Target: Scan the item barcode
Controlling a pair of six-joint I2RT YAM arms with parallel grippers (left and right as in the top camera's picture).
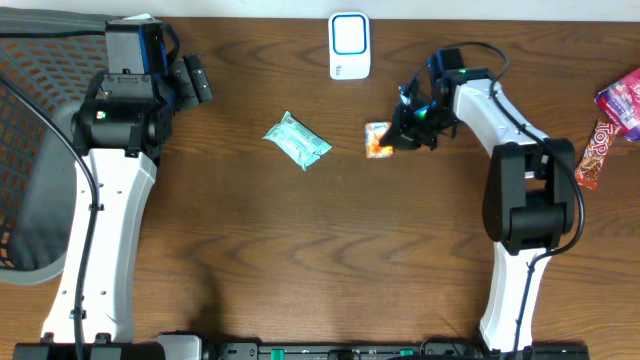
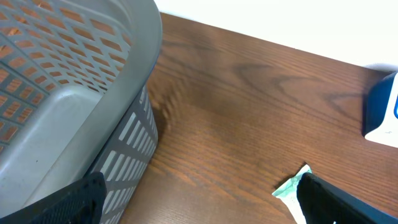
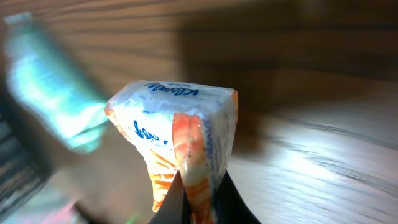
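Now the right claw (image 1: 402,132) is just right of the middle of the overhead view, squeezed tight on a small orange and white packet (image 1: 378,140). In the right wrist view its two dark fingers (image 3: 171,214) pinch the bottom edge of the packet. The packet stands up in the middle of the frame with blue writing on it. The white and blue scanner (image 1: 349,45) sits at the top middle, above and a bit left of the packet, not touching it. A green packet (image 1: 297,140) lies on the brown table (image 1: 330,250), left of the held one. The left claw (image 1: 193,80) is in the upper left, near the gray basket (image 1: 25,120). Its fingers are spread wide with nothing between them.
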